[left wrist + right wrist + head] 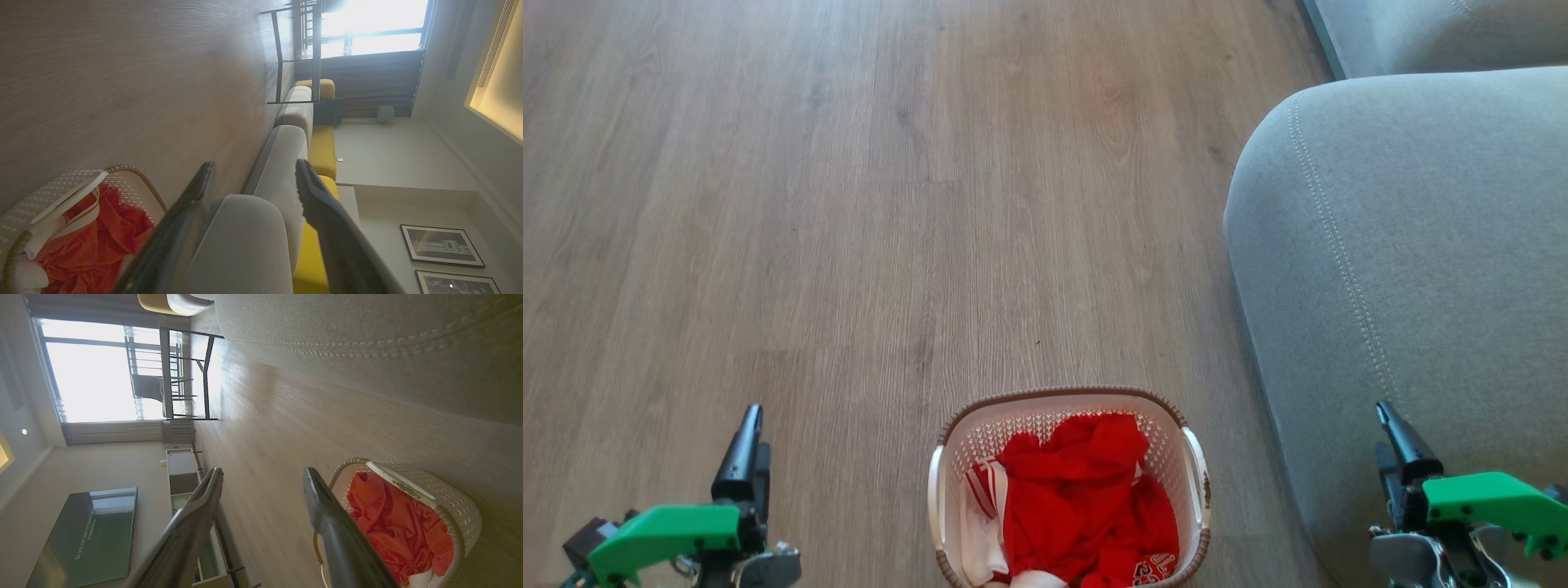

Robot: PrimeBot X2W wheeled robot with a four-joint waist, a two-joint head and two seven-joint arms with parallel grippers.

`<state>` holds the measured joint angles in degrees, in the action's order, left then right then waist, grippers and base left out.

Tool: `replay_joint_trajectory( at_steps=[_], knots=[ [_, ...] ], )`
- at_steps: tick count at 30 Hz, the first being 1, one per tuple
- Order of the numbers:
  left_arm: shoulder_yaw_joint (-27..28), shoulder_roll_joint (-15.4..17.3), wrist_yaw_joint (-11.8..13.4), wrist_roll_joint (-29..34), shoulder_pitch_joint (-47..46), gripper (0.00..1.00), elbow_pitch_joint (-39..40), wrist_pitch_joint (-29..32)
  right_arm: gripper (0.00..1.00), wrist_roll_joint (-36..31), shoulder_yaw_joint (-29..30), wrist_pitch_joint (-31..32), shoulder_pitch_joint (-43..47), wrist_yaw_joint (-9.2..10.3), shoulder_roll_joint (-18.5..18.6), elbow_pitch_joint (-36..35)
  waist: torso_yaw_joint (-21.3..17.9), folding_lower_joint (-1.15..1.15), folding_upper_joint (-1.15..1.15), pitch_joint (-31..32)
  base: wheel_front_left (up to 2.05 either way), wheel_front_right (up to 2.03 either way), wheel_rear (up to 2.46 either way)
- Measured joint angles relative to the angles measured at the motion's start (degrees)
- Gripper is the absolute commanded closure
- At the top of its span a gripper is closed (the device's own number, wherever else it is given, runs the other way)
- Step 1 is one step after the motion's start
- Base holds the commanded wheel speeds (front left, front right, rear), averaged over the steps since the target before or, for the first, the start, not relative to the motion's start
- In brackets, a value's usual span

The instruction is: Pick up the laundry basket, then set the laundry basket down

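A pale wood-plank floor [849, 204] is spreading out under the robot, and nearest to it the laundry basket [1058, 393] is sitting upright on those planks, at the bottom middle of the head view, with red and white clothes [1086, 490] lying bunched inside. The left gripper [255, 165] is hanging off to the basket's left and the right gripper [261, 470] off to its right, so the basket is lying between them, clear of both and touching neither. Both pairs of jaws are standing spread apart with nothing between the fingers. A grey sofa [1405, 245] is sitting just beyond the right gripper, near the basket's right side. Farther off, a dark-framed table [296, 53] is standing before a bright window [90, 375].
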<state>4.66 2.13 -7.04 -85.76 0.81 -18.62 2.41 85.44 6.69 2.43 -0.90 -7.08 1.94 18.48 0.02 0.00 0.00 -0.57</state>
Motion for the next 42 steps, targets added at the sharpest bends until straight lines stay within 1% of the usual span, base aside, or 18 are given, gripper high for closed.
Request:
replay_joint_trajectory(
  at_steps=[9, 13, 19, 27, 28, 29, 32, 34, 35, 36, 42],
  knots=[
    [1.48, 0.00, 0.05, 5.83, -1.20, 0.00, 2.61, -1.52, 0.00, -6.43, 0.38, -1.37, -0.73, 0.00, 0.00, -2.29, 0.07, 0.00, 0.00, -0.25, 0.00, 0.00, 0.00],
    [1.47, 0.00, 0.64, 8.70, -1.22, 0.00, 4.30, -2.07, 0.00, -9.60, 0.32, -2.05, -1.46, 0.00, 0.00, -3.44, 0.14, 0.00, 0.00, -0.35, 0.00, 0.00, 0.00],
    [0.90, 0.00, 3.23, 14.86, -1.49, 0.00, 8.00, -3.10, 0.00, -15.88, 0.08, -3.11, -1.55, 0.00, 0.00, -5.83, 0.23, 0.00, 0.00, -0.56, 0.00, 0.00, 0.00],
    [-2.63, -0.01, 6.91, 23.38, -2.30, 0.00, 12.62, -4.48, 0.00, -23.02, 0.35, -4.39, -3.11, 0.00, 0.00, -8.33, 0.41, 0.00, 0.00, -0.83, 0.00, 0.00, 0.00],
    [-3.18, 0.00, 7.91, 25.20, -2.30, 0.00, 13.47, -4.63, 0.00, -24.99, 0.36, -4.79, -3.36, 0.00, 0.01, -8.55, 0.44, 0.00, 0.00, -0.89, 0.00, 0.00, 0.00],
    [-3.66, 0.00, 8.33, 26.05, -2.30, 0.00, 13.90, -4.97, 0.00, -25.88, 0.34, -4.90, -3.43, 0.00, 0.01, -8.83, 0.44, 0.00, 0.00, -0.92, 0.00, 0.00, 0.00],
    [-4.82, 0.00, 9.44, 29.36, -2.32, 0.00, 14.71, -5.34, 0.00, -29.38, -0.33, -5.28, -3.48, 0.00, 0.01, -9.79, 0.42, 0.00, 0.00, -1.00, 0.00, 0.00, 0.00],
    [-5.31, 0.01, 9.68, 30.51, -2.33, 0.00, 14.88, -5.59, 0.00, -30.54, -0.71, -5.56, -3.48, 0.00, 0.01, -10.14, 0.41, 0.00, 0.00, -1.03, 0.00, 0.00, 0.00],
    [-6.39, 0.02, 10.26, 32.89, -2.38, 0.00, 15.30, -5.84, 0.00, -32.71, -1.27, -5.63, -3.59, 0.00, 0.01, -10.67, 0.39, 0.00, 0.00, -1.08, 0.00, 0.00, 0.00],
    [-6.39, 0.02, 10.26, 32.89, -2.38, 0.00, 15.30, -5.84, 0.00, -32.71, -1.27, -5.63, -3.59, 0.00, 0.01, -10.67, 0.39, 0.00, 0.00, -1.08, 0.00, 0.00, 0.00],
    [-10.17, 0.05, 12.16, 41.34, -2.96, 0.00, 15.40, -6.98, 0.00, -40.08, -3.07, -6.66, -3.89, 0.00, 0.03, -12.27, 0.41, 0.00, 0.00, -1.19, 0.00, 0.00, 0.00]
  ],
)
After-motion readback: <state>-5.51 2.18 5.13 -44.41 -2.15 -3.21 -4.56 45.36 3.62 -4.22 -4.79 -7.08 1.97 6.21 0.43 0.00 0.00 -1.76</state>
